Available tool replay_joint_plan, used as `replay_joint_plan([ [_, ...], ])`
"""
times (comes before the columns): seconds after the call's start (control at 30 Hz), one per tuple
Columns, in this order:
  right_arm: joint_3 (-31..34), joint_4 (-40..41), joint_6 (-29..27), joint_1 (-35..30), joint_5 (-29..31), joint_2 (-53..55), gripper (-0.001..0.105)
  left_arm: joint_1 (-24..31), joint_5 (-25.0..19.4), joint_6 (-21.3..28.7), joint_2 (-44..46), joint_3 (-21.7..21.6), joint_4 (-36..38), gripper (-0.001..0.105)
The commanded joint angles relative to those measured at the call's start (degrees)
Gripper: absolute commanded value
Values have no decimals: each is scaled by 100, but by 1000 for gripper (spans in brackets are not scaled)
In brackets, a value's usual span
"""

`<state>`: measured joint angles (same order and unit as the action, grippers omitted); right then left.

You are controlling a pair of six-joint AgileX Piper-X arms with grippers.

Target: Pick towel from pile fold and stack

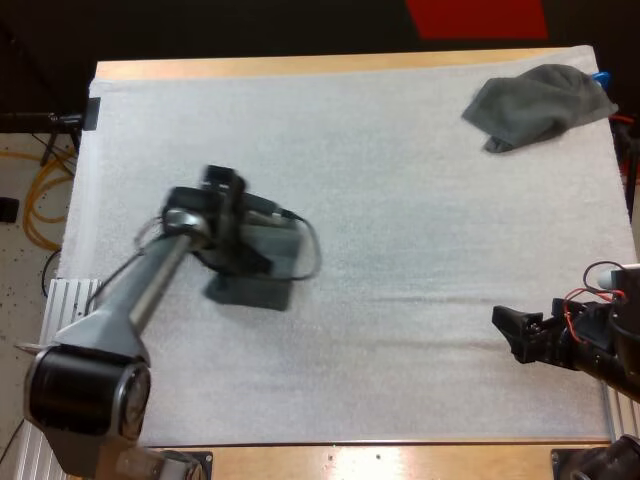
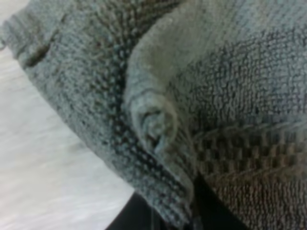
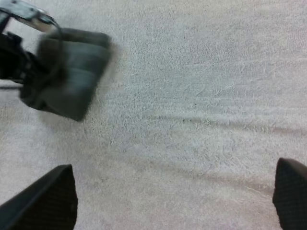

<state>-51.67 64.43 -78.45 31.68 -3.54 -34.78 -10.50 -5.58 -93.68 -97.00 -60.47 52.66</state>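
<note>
L gripper (image 1: 238, 245): over left half of mat (image 1: 400, 220), somewhat nearer near edge than far. Clamped on folded towel: wrist view has cloth bunched btwn the dark fingers (image 2: 136, 218), a rolled fold just above them.
Folded towel (image 1: 262, 290): small dark block at/under L gripper, well in from mat's left edge, towards its middle. Resting on mat or lifted off it: can't tell. Long axis: can't tell, gripper covers much of it.
R gripper (image 1: 510, 335): by right edge, twd near right corner. Fingers spread wide, nothing btwn them, bare mat below. Looks leftward across mat at folded towel and L gripper.
Crumpled towel (image 1: 540, 105): far right corner of mat, reaching its right edge. Loose heap, long axis roughly along far edge.
Key relation: crumpled towel lies from R gripper straight twd far edge, along right edge, well apart. From L gripper it's diagonal across the whole mat, far right.
Nearer arm (judged): R, and it's free, while L is occupied.
Step (judged): one towel folded and in L's hold, to be placed as stack base. One towel left to fetch, so approx half done.
Next move needs (judged): R reaches twd far right corner, comes down on top of heap, drags or lifts it to mid-mat for folding.
Surface: white mat, soft, faint creases, covers nearly all of table (image 1: 300, 66). Wood shows along far and near edges.
Room: floor past table's left edge, yellow cable (image 1: 35, 205) looped on it.
</note>
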Motion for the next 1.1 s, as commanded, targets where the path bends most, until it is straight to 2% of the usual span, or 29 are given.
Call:
replay_joint_plan([
  [0.0,-34,-33,-22,2,-23,13,80,206,-204,126,71,-33,107,0],
  [0.13,-34,-33,-22,2,-23,13,80,826,-677,532,71,-33,126,0],
  [0.23,-34,-33,-22,2,-23,13,80,1137,-1078,573,71,-56,126,0],
  [0.33,-34,-33,-22,2,-23,13,80,1334,-1290,573,71,-73,82,0],
  [0.4,-34,-33,-22,2,-23,13,80,1406,-1281,624,71,-72,82,2],
  [0.47,-34,-33,-22,2,-23,13,80,1423,-1281,705,71,-72,82,8],
  [0.57,-34,-33,-22,2,-23,13,80,1422,-1299,850,71,-72,82,29],
  [0.63,-34,-33,-22,2,-23,13,80,1422,-1431,866,71,-72,82,48],
  [0.67,-34,-33,-22,2,-23,13,80,1422,-1522,866,71,-72,82,54],
  [0.7,-34,-33,-22,2,-35,13,80,1422,-1754,866,71,-72,95,63],
  [0.73,-34,-33,-22,2,-53,13,80,1422,-2248,866,71,-72,114,68],
  [0.77,-34,-33,-22,2,-56,13,80,1422,-2532,866,71,-72,122,68],
  [0.8,-34,-33,-22,2,-54,13,80,1422,-3068,866,90,-72,119,68],
  [0.83,-34,-33,-22,2,-54,13,80,1422,-3416,866,142,-72,73,68],
  [0.97,-34,-33,-22,2,-54,13,80,1422,-3533,866,494,-72,-29,68],
  [1.07,-34,-33,-22,2,-54,13,80,1422,-3308,832,952,-72,-52,68],
])
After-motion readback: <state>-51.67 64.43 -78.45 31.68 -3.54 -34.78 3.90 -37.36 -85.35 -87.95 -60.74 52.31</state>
